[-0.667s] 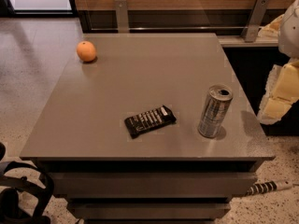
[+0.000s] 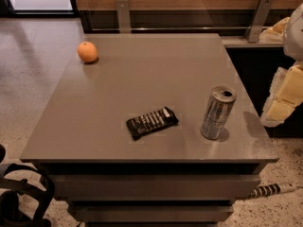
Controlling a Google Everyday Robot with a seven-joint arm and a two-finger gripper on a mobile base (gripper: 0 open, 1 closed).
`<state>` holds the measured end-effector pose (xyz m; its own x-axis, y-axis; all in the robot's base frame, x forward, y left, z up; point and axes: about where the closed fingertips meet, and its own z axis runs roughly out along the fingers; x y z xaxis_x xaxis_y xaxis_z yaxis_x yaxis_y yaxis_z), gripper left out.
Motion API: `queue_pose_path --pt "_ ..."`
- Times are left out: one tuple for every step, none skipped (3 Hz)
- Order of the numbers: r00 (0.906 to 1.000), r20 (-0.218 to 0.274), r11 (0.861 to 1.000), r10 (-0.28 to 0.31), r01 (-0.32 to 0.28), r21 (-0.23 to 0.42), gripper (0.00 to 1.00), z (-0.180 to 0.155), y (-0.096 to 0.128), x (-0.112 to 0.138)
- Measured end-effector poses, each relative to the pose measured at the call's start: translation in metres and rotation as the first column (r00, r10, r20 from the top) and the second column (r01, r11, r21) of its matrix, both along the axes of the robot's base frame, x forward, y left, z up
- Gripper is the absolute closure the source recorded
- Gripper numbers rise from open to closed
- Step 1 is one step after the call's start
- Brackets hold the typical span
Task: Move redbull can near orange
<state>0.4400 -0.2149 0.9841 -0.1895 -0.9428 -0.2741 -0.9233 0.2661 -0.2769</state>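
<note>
The redbull can (image 2: 218,112), slim and silver-grey with a shiny top, stands upright near the front right corner of the grey table (image 2: 151,74). The orange (image 2: 87,51) sits at the table's far left corner, well apart from the can. My gripper (image 2: 280,103), cream-white, hangs off the table's right side, a short way right of the can and not touching it. It holds nothing that I can see.
A flat black snack bar wrapper (image 2: 152,122) lies left of the can near the front edge. A wood-panelled wall with metal brackets (image 2: 123,13) runs behind the table. A dark frame (image 2: 23,193) stands on the floor at the lower left.
</note>
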Motion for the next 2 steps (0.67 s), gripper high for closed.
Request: queue_pose_path --pt "0.9990 0.013 0.984 0.042 -0.044 0.174 0.00 -0.041 -0.025 0.012" --pt "0.9918 0.047 0.923 0.119 -0.128 0.362 0.00 -0.075 -0.029 0.012"
